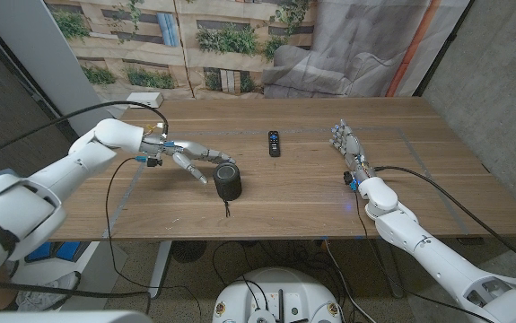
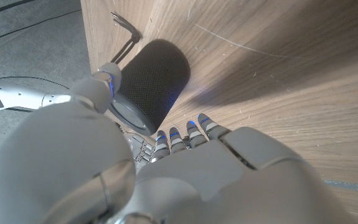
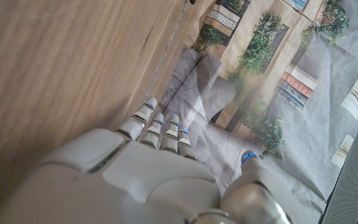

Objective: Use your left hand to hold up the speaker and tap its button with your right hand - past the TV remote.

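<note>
On the left side of the wooden table (image 1: 329,202), the left hand (image 1: 188,156) reaches out from its arm toward the speaker (image 1: 228,180), with its fingers apart and slightly curled and holding nothing. From the head view the fingertips are just beside the speaker's upper left edge, but I cannot tell if they already touch it. In the left wrist view the speaker (image 2: 152,81) is a dark cylinder covered with mesh fabric, standing on the wood right in front of the fingers (image 2: 194,132), with a short strap or cord at its base. I judge the hand is placed so because it must close around the body before lifting, so the grasp is not yet made and the task is at its beginning. Further to the middle, a little beyond the speaker, the TV remote (image 1: 275,143) lies flat on the table, well apart from both hands. On the right, the right hand (image 1: 348,146) waits with its fingers straight, spread a little and pointing to the far edge, holding nothing; probably it stays there until the speaker is raised, and then it will have to cross past the remote to reach the button.
</note>
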